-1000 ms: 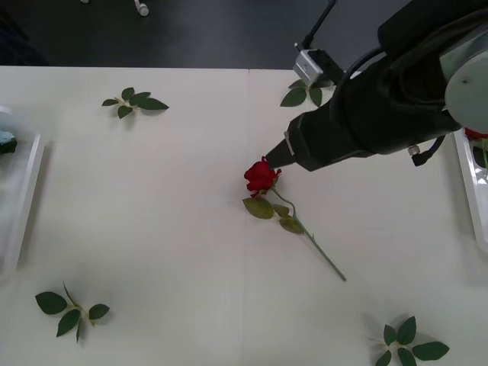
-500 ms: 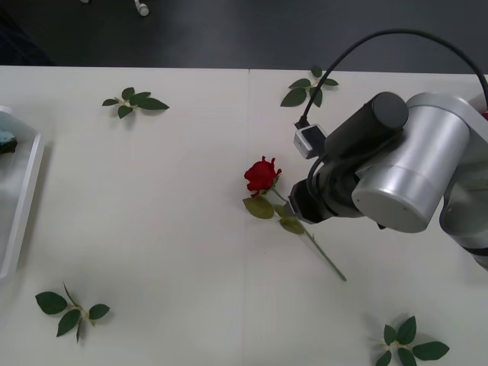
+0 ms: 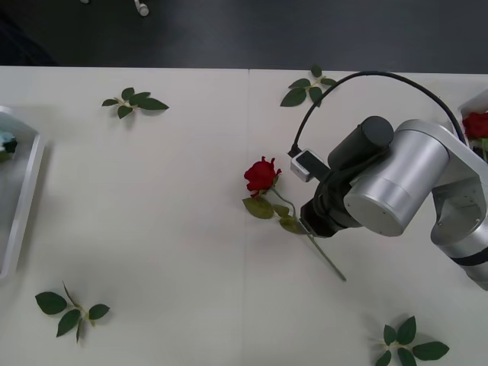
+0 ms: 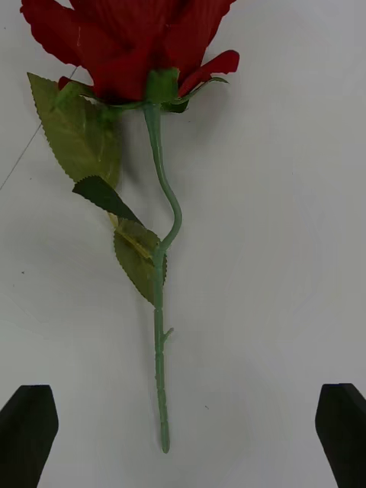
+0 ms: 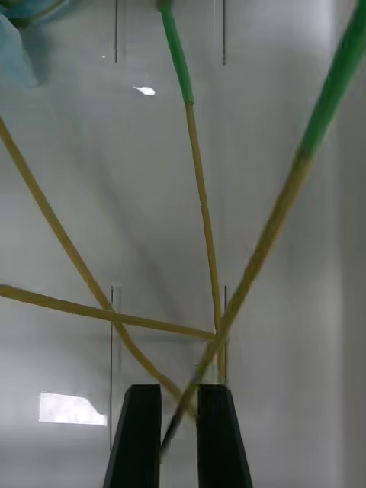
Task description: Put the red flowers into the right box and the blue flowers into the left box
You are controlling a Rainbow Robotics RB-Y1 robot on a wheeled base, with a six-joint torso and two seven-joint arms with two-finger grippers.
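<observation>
One red flower (image 3: 261,175) lies mid-table, its stem running toward the near right. My right arm (image 3: 381,187) hangs over that stem. In the right wrist view the stem of the red flower (image 4: 158,305) lies between the fingers (image 4: 27,435) of my right gripper (image 4: 183,436), which is open and above the table. Another red flower (image 3: 476,123) lies in the right box (image 3: 467,103). My left gripper (image 5: 180,438) is inside the left box (image 3: 27,191), slightly open at a thin stem of the blue flowers (image 5: 15,46), among several crossing stems (image 5: 202,229).
Bloomless leaf sprigs lie at the far left (image 3: 133,101), far right (image 3: 309,88), near left (image 3: 70,309) and near right (image 3: 408,343). The table's far edge meets a dark floor.
My right arm has swung from over the bloom back toward the stem and turned its wrist downward. The red flower on the table has not moved.
</observation>
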